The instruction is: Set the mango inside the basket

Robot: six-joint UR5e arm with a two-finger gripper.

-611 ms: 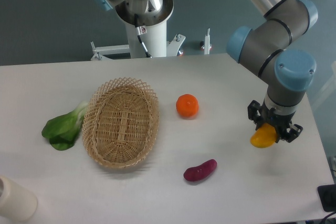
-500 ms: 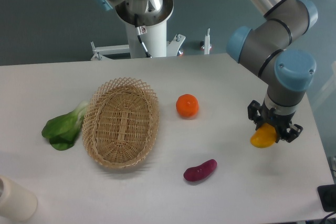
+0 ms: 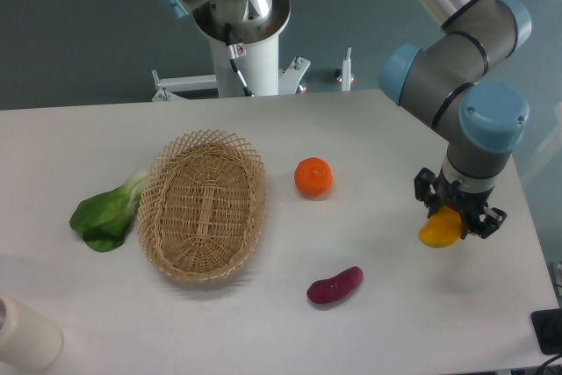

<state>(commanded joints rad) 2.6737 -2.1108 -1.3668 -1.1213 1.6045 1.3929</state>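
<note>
Hugging the table's [image 3: 263,340] right edge: gripper [image 3: 457,217], mango [image 3: 440,229].

1. We note a round orange [image 3: 313,176] near the middle of the white table [image 3: 263,322].
2. Purple sweet potato [image 3: 335,285] lies toward the front from the orange, apart from it.
3. Leafy green vegetable [image 3: 107,214] far left of the orange.
4. Cream cylinder [image 3: 25,333], front-left of the orange, partly cut off.
</note>
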